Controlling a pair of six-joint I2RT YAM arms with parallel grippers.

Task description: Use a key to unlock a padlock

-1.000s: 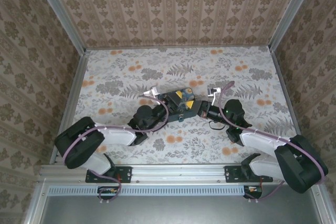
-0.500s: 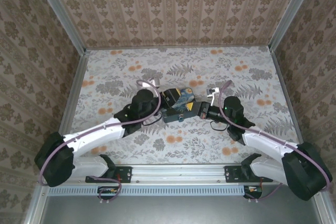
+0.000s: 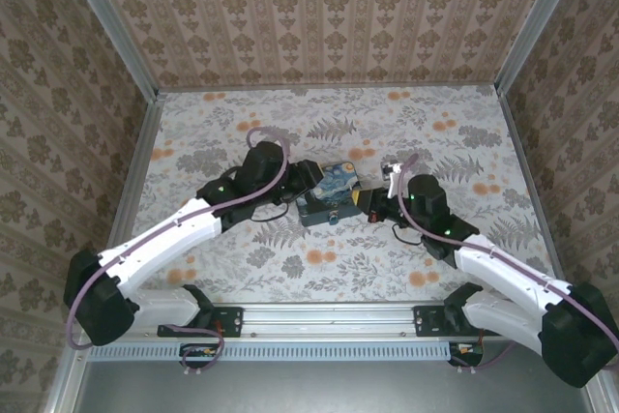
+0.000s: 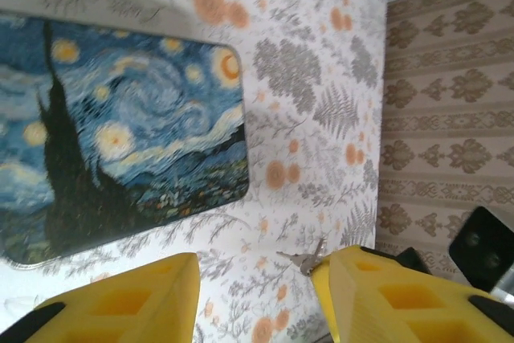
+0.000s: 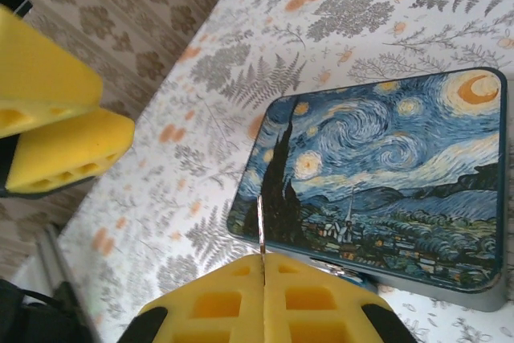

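Here, tiny teal-blue metal padlock [image 3: 332, 217] seemingly hung on near edge of starry-night-painted tin box [image 5: 377, 174]: likely light, rigid, slick, best pinched across flat faces; left gripper [image 4: 257, 283] spread, empty; right gripper [image 5: 263, 263] clenched on thin silvery key [image 5: 261, 226].

Robot test cell, wallpapered walls [image 3: 319, 16], aluminium frame [image 3: 329, 316]

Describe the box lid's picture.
The box lid bears a swirling blue night sky, yellow stars, crescent moon, dark cypress; clearest from the right wrist.
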